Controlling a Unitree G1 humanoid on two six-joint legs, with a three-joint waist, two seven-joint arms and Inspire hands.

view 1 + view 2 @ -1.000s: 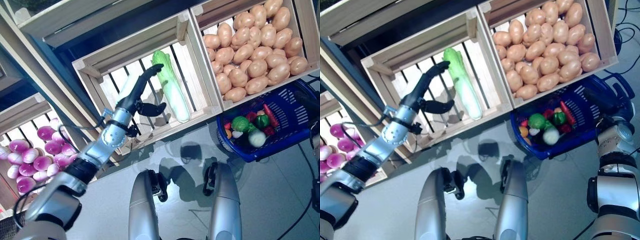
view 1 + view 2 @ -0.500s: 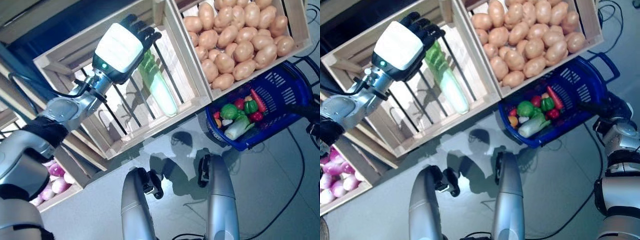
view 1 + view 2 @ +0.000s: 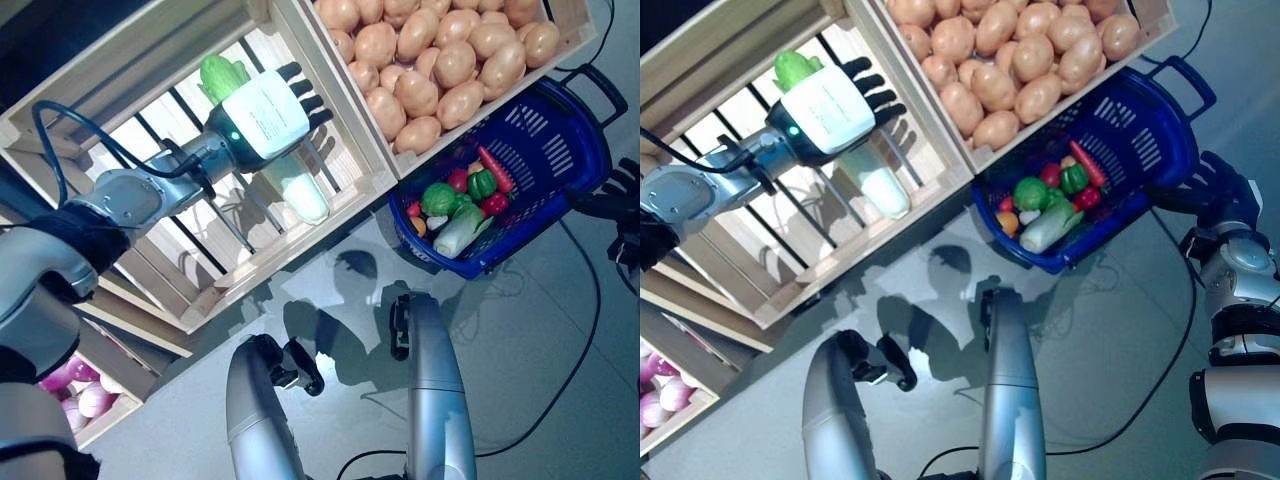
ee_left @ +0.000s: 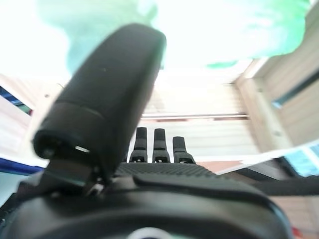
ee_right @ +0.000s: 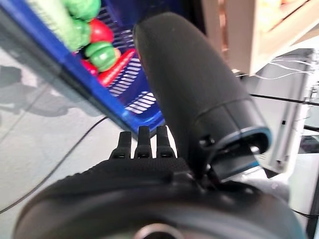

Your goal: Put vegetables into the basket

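Observation:
A long cabbage [image 3: 305, 195] with a green leafy top and a white stalk lies in the slatted wooden crate [image 3: 150, 60]. My left hand [image 3: 262, 115] lies flat over its middle with the white back facing up and the fingers [image 3: 312, 100] straight, so it is open. The left wrist view shows the thumb [image 4: 104, 109] and the pale green cabbage [image 4: 224, 25] close past it. The blue basket [image 3: 560, 150] stands on the floor at the right, holding a green pepper, red vegetables and a long white-green one [image 3: 460, 232]. My right hand [image 3: 1215, 190] is beside its rim, fingers straight.
A crate of potatoes [image 3: 430, 60] stands right above the basket. The wooden stand's front edge [image 3: 250, 280] runs just below the cabbage crate. The grey floor [image 3: 540, 360] lies in front of the stand. The basket's rim also shows in the right wrist view [image 5: 142, 119].
The camera has shifted. My left hand has turned palm-down and moved from the cabbage's leafy tip to over its middle. The right hand stays by the basket.

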